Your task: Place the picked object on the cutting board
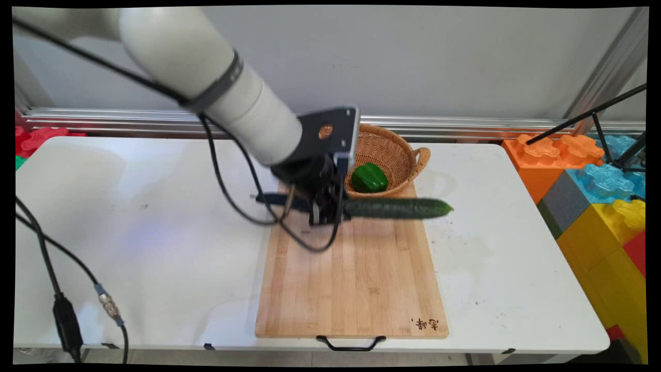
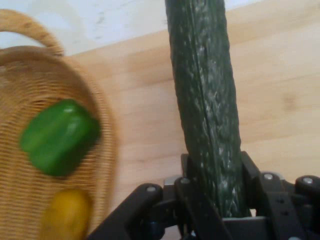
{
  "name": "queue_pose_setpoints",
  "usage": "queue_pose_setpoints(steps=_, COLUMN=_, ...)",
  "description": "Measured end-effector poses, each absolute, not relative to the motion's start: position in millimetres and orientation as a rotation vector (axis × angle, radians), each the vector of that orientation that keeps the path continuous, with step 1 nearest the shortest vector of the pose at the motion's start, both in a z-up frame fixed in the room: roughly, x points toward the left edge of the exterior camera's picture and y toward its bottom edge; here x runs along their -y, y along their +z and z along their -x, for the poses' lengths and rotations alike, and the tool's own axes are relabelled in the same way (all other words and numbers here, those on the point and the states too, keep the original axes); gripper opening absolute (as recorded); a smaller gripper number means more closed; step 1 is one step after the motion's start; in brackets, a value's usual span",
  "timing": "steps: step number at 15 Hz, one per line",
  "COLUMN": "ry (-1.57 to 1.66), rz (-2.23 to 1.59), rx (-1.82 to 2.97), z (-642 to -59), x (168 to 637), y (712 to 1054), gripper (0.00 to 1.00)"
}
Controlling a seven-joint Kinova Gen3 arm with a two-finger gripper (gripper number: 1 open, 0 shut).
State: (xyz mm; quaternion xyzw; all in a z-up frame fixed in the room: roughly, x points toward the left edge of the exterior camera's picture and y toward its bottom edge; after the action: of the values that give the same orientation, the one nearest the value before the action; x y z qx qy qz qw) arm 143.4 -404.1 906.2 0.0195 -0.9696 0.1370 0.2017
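A long dark green cucumber lies level over the far end of the wooden cutting board, one end pointing right. My black gripper is shut near its middle. In the hand view the cucumber runs up from between the fingers, above the board. Just behind it stands a wicker basket holding a green bell pepper. The hand view shows the pepper and a yellowish item inside the basket.
Black cables hang from the arm over the board's left edge. Coloured foam blocks are stacked at the table's right side, with a black tripod leg above them. Red blocks sit at the far left.
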Motion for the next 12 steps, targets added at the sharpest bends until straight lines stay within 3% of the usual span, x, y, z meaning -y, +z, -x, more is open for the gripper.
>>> queue_pose_setpoints(steps=5, ry=0.31, rz=-0.05, rx=2.73, z=-127.5, x=372.5, y=868.5, gripper=0.0)
queue_pose_setpoints(steps=12, ry=0.28, rz=-0.062, rx=2.747, z=-111.0, x=364.1, y=818.1, gripper=0.0)
